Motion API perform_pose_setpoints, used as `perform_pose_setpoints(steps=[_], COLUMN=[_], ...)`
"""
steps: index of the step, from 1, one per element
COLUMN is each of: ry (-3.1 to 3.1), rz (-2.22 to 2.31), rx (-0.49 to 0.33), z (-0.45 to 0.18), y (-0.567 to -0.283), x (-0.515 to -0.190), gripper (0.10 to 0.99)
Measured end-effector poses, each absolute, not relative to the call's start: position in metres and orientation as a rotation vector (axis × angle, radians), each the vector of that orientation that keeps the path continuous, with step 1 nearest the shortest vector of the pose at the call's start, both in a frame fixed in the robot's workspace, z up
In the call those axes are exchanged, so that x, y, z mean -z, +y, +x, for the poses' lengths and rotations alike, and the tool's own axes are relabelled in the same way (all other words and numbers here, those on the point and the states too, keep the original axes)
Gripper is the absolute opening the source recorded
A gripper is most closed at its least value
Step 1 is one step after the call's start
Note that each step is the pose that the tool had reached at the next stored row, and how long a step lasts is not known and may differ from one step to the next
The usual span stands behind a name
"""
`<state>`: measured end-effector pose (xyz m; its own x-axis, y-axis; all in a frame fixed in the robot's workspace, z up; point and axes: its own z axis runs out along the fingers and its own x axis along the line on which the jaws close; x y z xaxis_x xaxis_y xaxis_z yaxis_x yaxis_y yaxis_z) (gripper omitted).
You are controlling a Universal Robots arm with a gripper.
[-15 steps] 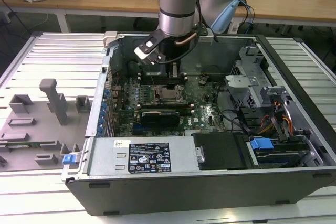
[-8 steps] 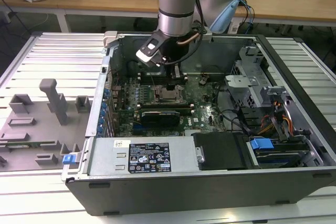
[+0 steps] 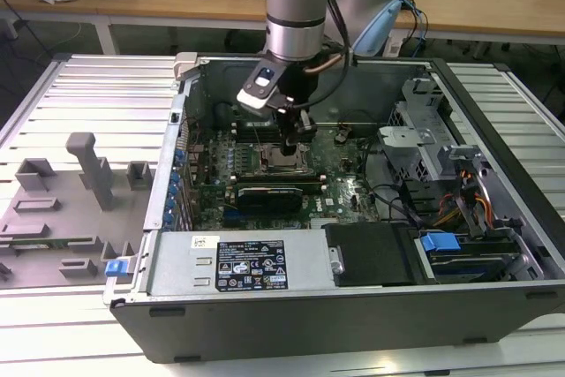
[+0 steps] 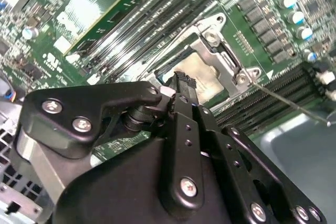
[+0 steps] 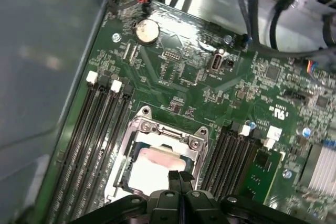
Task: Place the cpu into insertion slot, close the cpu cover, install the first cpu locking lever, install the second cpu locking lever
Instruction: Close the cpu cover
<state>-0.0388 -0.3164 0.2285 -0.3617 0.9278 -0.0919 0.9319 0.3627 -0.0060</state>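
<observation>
The cpu (image 5: 152,163) lies in the insertion slot (image 5: 122,174) on the green board, its pale top showing; it also shows in the second wrist view as a beige square (image 4: 206,73). The silvery cpu cover (image 5: 169,132) appears to lie flat around it. My gripper (image 5: 180,178) is shut, its two black fingertips pressed together with nothing between them, right over the near edge of the cpu. In the exterior view the gripper (image 3: 296,136) hangs just above the slot (image 3: 284,162). A thin metal locking lever (image 4: 286,100) sticks out sideways from the cover's corner.
Black memory slots (image 5: 97,129) flank the socket on both sides. The computer case's walls (image 3: 265,264) enclose the board, with a drive cage (image 3: 424,143) and cables at the exterior view's right. A grey fixture block (image 3: 88,169) stands outside the case at the exterior view's left.
</observation>
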Motion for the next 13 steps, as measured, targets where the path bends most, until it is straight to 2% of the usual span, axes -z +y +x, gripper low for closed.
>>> perform_pose_setpoints(steps=[13], ry=[2.706], rz=[1.299], rx=[0.190], z=[-0.0388], y=[-0.3164], x=[-0.2282], gripper=[0.106])
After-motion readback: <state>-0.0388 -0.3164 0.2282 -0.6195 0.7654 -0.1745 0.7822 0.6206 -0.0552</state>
